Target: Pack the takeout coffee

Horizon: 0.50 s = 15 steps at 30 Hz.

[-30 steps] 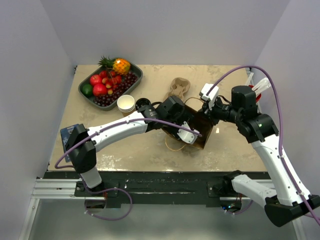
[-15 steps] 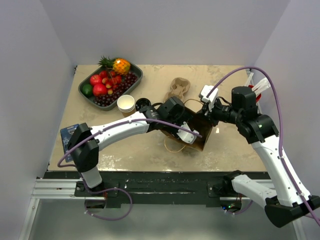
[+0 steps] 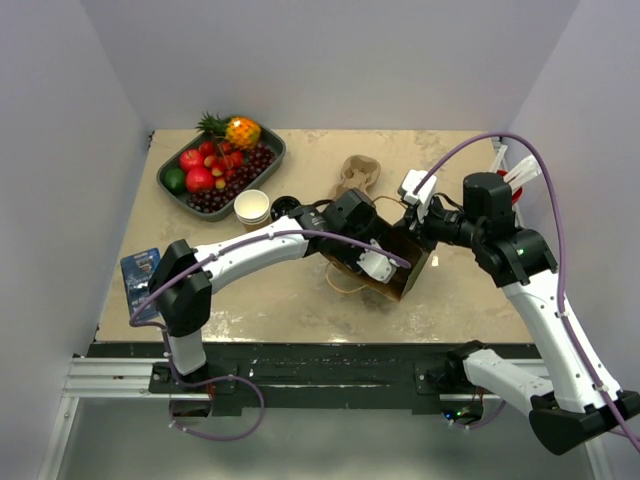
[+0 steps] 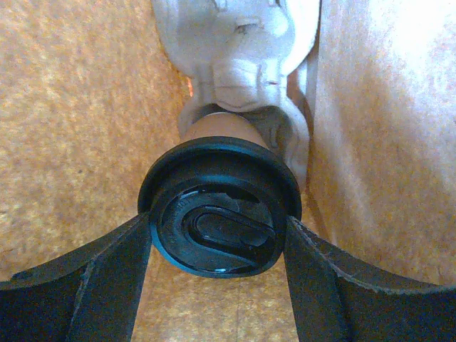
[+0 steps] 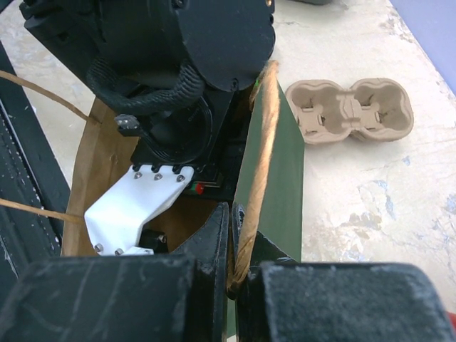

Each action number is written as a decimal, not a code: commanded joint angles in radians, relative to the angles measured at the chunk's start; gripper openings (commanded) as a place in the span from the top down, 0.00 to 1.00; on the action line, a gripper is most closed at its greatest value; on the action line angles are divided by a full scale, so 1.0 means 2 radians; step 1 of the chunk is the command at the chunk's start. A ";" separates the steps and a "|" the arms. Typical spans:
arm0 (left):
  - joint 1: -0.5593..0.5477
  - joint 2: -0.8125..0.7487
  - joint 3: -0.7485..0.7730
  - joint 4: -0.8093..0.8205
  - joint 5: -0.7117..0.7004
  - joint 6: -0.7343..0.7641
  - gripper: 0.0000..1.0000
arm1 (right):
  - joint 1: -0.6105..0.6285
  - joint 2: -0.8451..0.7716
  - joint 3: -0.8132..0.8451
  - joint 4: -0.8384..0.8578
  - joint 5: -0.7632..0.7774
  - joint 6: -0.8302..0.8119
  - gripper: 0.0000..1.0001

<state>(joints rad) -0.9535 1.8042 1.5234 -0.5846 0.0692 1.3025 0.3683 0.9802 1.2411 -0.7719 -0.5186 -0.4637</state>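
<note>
while the right tool (image 5: 231, 274) is pinching the bag (image 5: 274, 178) open by its rim, the left tool (image 4: 217, 231) is gripping a lidded coffee cup (image 4: 218, 128) deep inside the bag; spare cups (image 3: 252, 207) are sitting on the table (image 3: 300, 300), seemingly not yet packed.

I have one lidded cup (image 4: 219, 214) gripped at its lid rim between the fingers of the left claw (image 4: 217, 236), down inside the paper bag (image 4: 71, 107). It has a kraft-tan body and a round black lid, which faces the wrist camera. On the counter (image 3: 300, 300), far left of the bag, an open cup (image 3: 252, 208) stands upright, white inside and unlidded. A black lid (image 3: 284, 207) shows just to its right.
</note>
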 commanded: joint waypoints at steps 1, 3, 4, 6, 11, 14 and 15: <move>0.008 0.008 0.033 -0.029 -0.011 -0.006 1.00 | 0.001 -0.008 0.001 0.023 -0.015 0.008 1.00; 0.009 0.010 0.034 -0.031 -0.008 -0.008 1.00 | 0.002 -0.008 -0.003 0.026 -0.015 0.010 1.00; 0.010 0.012 0.035 -0.031 -0.003 -0.009 1.00 | 0.002 -0.008 -0.006 0.027 -0.015 0.011 1.00; 0.011 0.017 0.044 -0.033 0.004 -0.017 1.00 | 0.002 -0.008 -0.009 0.029 -0.015 0.012 1.00; 0.014 0.031 0.057 -0.037 0.035 -0.021 1.00 | 0.002 -0.001 -0.008 0.028 -0.002 0.022 1.00; 0.016 0.037 0.060 -0.034 0.040 -0.019 1.00 | 0.002 0.000 -0.010 0.030 0.002 0.025 1.00; 0.018 0.039 0.060 -0.034 0.041 -0.019 1.00 | 0.002 0.001 -0.010 0.029 0.002 0.025 1.00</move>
<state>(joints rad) -0.9295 1.8629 1.6024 -0.6498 0.1062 1.2762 0.3683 0.9813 1.2232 -0.7452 -0.5137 -0.4400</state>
